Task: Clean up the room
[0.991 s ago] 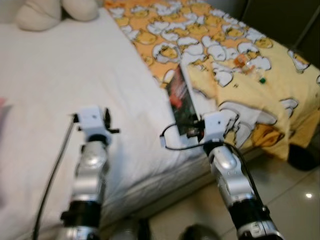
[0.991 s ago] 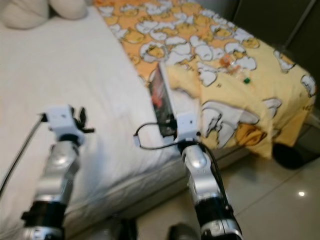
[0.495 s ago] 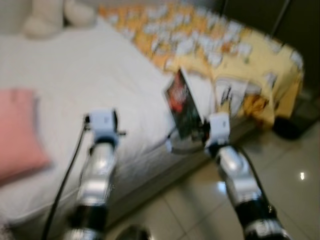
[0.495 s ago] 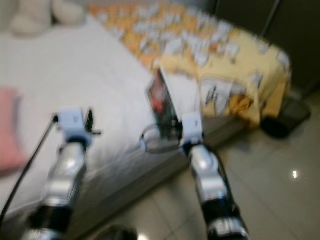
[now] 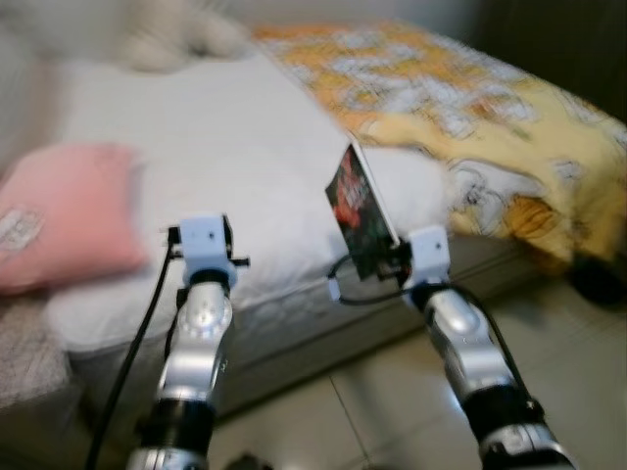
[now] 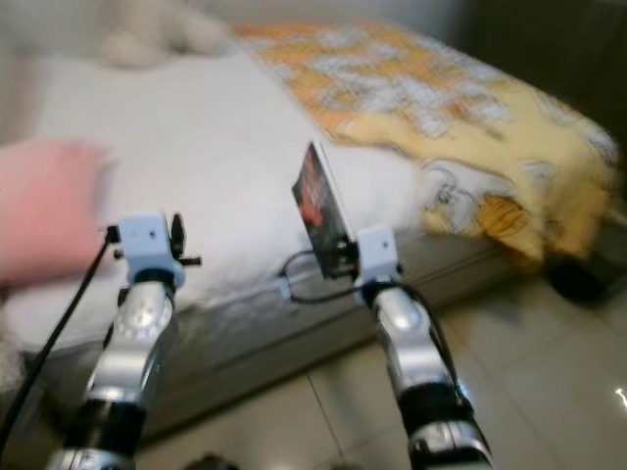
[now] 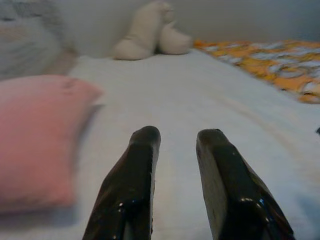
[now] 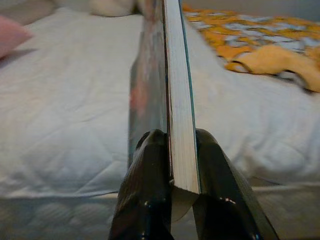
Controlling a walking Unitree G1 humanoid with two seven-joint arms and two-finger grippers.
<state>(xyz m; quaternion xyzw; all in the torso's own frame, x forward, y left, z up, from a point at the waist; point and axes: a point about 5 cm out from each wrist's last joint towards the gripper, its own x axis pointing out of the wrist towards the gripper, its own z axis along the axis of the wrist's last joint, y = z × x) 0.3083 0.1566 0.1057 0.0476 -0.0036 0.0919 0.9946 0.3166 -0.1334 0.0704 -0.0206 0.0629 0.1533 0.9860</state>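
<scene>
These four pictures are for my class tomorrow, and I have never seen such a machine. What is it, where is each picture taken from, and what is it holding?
It is a humanoid household robot with two silver arms, each ending in two long black fingers. The two wide pictures come from a stereo camera on its head, looking down at a bed with a white sheet. On the bed lie a pink pillow, a yellow and orange patterned blanket and a pale stuffed toy at the far end. The other two pictures come from cameras on the wrists, looking along the fingers. The right gripper is shut on a thin dark-covered book, held upright by its lower edge; the wrist view shows its white page edge. The left gripper is open and holds nothing.
</scene>
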